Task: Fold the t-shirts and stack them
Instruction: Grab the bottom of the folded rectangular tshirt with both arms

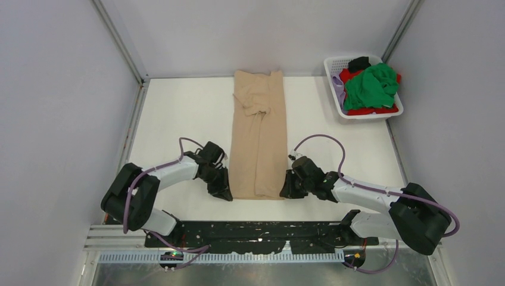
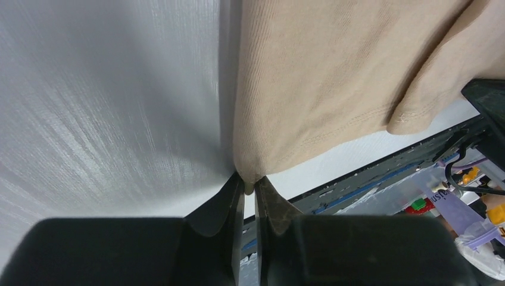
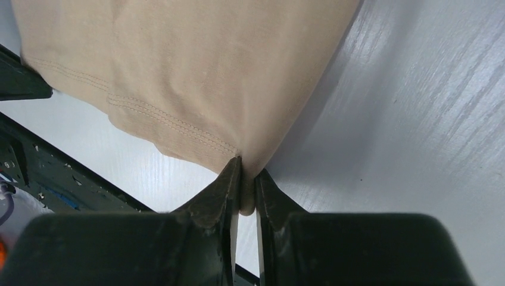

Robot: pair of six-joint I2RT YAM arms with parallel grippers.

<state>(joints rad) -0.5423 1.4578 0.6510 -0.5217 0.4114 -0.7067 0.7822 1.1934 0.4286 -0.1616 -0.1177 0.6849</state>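
The beige t-shirt [image 1: 259, 134] lies flat on the tabletop [image 1: 178, 113] as a long narrow strip, its sides apparently folded in. It runs away from the two hands toward the far wall, and its near hem sits between them. We judge it light, limp and without stiffness: thin knit cloth that will sag wherever it is unsupported. It looks neither fragile nor slippery against the pads, but it is likely to slide off its own folds when lifted. The stitched hem corners look like the best place to grip, since the double seam gives the firmest bite and two corners held level keep the edge straight. Both grips are there: the left hand [image 2: 250, 183] is pressed together on the near-left hem corner, with a nub of cloth pinched between its fingers. The right hand [image 3: 247, 173] pinches the near-right corner the same way. Far beyond the right hand, off to its outer side, a white basket [image 1: 331, 74] holds the green shirt [image 1: 370, 86], red shirt [image 1: 372, 111], black shirt [image 1: 359, 63] and lilac shirt [image 1: 340, 89] in a heap. Not resolved: how many layers each pinch has caught, as cloth covers the fingertips; where the sleeves are tucked; the cause of a rumple midway up the strip; what else lies under the green shirt. Both wrist views cut the beige cloth off just past the hem.
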